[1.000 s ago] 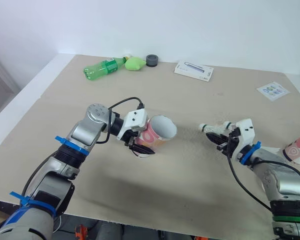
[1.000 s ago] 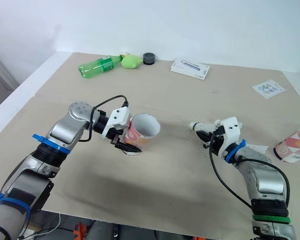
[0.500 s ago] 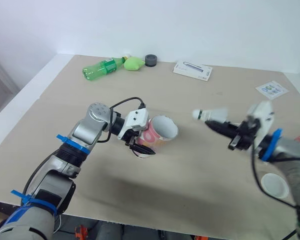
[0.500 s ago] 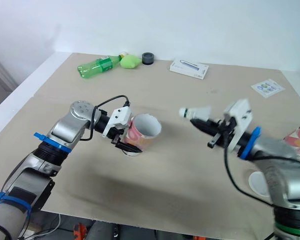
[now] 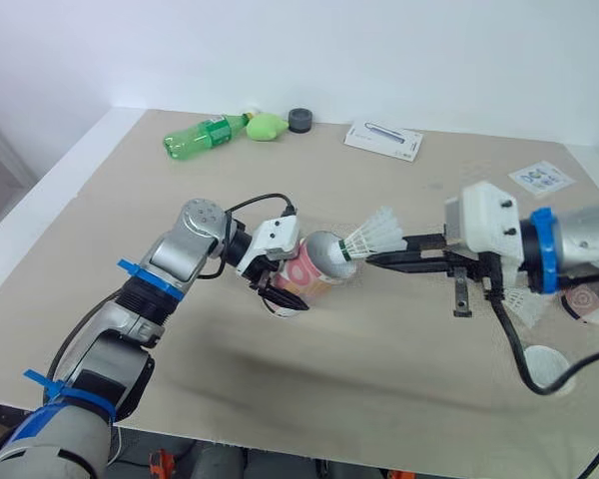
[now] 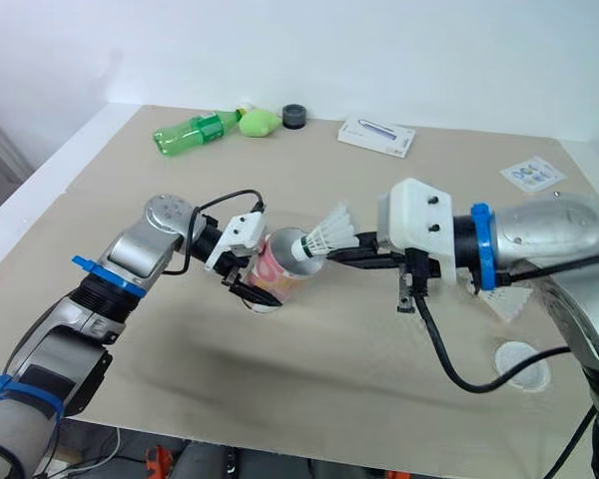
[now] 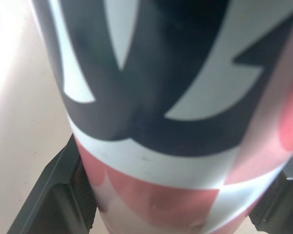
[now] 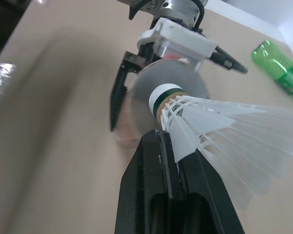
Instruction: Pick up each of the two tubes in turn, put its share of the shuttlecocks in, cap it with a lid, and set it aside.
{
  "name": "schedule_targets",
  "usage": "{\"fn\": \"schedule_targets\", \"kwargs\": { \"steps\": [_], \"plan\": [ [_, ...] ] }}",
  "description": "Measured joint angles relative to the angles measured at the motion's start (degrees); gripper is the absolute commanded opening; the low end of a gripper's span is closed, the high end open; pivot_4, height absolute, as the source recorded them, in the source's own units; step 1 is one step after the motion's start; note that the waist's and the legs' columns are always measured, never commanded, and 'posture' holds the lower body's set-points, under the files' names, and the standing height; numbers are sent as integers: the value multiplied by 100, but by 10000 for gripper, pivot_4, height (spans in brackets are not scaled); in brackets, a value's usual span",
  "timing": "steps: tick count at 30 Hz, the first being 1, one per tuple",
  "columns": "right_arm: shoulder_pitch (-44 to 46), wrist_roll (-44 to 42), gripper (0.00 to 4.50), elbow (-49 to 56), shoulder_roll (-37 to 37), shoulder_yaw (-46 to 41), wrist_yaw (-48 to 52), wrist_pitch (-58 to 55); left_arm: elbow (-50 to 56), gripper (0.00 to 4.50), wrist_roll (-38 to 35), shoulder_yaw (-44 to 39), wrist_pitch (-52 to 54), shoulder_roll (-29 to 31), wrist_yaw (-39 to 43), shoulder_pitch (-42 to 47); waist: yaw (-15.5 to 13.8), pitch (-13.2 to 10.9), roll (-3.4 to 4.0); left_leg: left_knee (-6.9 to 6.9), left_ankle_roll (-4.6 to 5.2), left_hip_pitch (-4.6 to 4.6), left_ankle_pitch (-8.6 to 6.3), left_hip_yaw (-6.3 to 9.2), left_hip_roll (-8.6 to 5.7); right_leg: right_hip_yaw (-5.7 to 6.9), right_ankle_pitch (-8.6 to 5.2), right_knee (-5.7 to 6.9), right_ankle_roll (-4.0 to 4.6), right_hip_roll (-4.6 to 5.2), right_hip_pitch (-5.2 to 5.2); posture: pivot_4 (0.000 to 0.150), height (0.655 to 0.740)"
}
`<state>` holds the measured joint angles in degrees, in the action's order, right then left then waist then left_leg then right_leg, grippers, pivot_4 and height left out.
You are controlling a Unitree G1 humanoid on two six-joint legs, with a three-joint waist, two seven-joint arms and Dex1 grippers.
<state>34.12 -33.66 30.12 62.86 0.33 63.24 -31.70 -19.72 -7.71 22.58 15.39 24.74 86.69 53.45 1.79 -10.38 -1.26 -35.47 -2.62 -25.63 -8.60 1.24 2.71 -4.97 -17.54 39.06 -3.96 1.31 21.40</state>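
Note:
A pink-and-white tube (image 5: 314, 267) is held tilted above the table, its open mouth facing right, with my left gripper (image 5: 283, 288) part open around its lower part. Its patterned wall (image 7: 161, 97) looms close in the left wrist view. My right gripper (image 5: 376, 261) is shut on a white feathered shuttlecock (image 5: 372, 238), whose cork tip (image 8: 161, 95) sits right at the tube's mouth (image 8: 185, 80). A second shuttlecock (image 5: 527, 307) lies on the table under my right arm. Beside it a second pink tube (image 5: 587, 302) is partly hidden. A white lid (image 5: 544, 367) lies near the front right.
At the far edge of the table lie a green bottle (image 5: 204, 135), a light green object (image 5: 270, 126), a small dark round cap (image 5: 301, 120) and a flat white box (image 5: 384, 140). A printed sheet (image 5: 544, 179) lies at the far right.
My right gripper has lifted the shuttlecock off the table and carried it left to the tube's mouth. The left arm has barely moved with the tube.

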Motion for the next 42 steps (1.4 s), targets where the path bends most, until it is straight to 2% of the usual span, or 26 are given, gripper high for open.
{"fn": "schedule_targets", "kwargs": {
  "steps": [5, 12, 18, 21, 22, 23, 25, 29, 30, 31, 38, 42],
  "plan": [
    [395, 500, 152, -251, -149, 696, 526, 271, -170, 33183, 93, 40, -10, -61, 119, 176, 5, 0, 0, 2, 1, -13, -3, 1, -1, 2, 11, 0, 25, -1, 15, 1500, 7203],
    [775, 937, 21889, -496, -349, 989, 627, 322, -342, 33183, 165, 74, -41, -110, 175, 274, 6, 1, 1, -2, 0, -9, -1, 4, 1, 7, 12, 3, 25, -2, 10, 1500, 7203],
    [726, 974, 21889, -538, -399, 862, 544, 189, -537, 33183, 225, 135, 10, -226, 255, 438, 6, 1, 2, -3, 1, -5, 0, 5, 3, 7, 13, 6, 24, -3, 7, 1500, 7203],
    [-121, 217, 21889, -177, -251, -239, 528, -333, -582, 33183, 218, 156, 111, -397, 267, 494, -74, 1, 2, -6, 1, -33, 0, 24, -10, 23, 12, 3, 25, 8, 11, 1500, 7203],
    [-183, 176, 21889, -154, -245, -336, 526, -368, -581, 33183, 218, 156, 119, -399, 267, 494, -76, 1, 2, -6, 0, -35, 0, 26, -10, 25, 12, 2, 25, 9, 11, 1500, 7203],
    [-830, -260, 21889, 51, -214, -1586, 442, -873, -585, 33183, 218, 159, 141, -465, 266, 502, -83, 1, 2, -10, 0, -44, -1, 41, -17, 39, 11, -1, 24, 14, 9, 1500, 7203],
    [-1618, -428, 21889, 295, -292, -2637, 287, -1301, -569, 33183, 205, 157, 207, -570, 259, 476, -109, 2, 3, -18, 1, -46, -2, 55, -16, 53, 10, 2, 30, 12, 3, 1500, 7203],
    [-2684, -424, 21889, 528, -492, -3594, 95, -1708, -557, 33183, 199, 168, 250, -672, 256, 426, -138, 4, 6, -25, 2, -39, 1, 65, -17, 60, 11, 4, 29, 10, -10, 1500, 7203],
    [-3124, -354, 21889, 591, -566, -3894, 45, -1770, -558, 33183, 205, 170, 250, -715, 249, 421, -133, 6, 10, -26, 5, -41, 4, 62, -18, 58, 13, 4, 26, 10, -7, 1500, 7203],
    [-4012, -52, 21889, 551, -752, -4331, 28, -1781, -529, 33183, 201, 183, 244, -778, 257, 374, -147, 7, 10, -33, 7, -41, 5, 64, -19, 59, 9, 4, 13, 10, -12, 1500, 7203],
    [-5632, 762, 21889, -547, -955, -5360, 45, -1327, -486, 33183, 205, 196, 235, -748, 265, 334, -86, 14, 24, -37, 8, -34, 9, 55, -20, 50, 0, 2, -17, 13, -16, 1500, 7203],
    [-5868, 988, 21889, -1266, -977, -5400, 32, -951, -486, 33183, 217, 196, 229, -751, 260, 335, -52, 19, 33, -37, 10, -29, 10, 54, -20, 48, 2, 2, -16, 12, -18, 1500, 7203]
  ]
}}
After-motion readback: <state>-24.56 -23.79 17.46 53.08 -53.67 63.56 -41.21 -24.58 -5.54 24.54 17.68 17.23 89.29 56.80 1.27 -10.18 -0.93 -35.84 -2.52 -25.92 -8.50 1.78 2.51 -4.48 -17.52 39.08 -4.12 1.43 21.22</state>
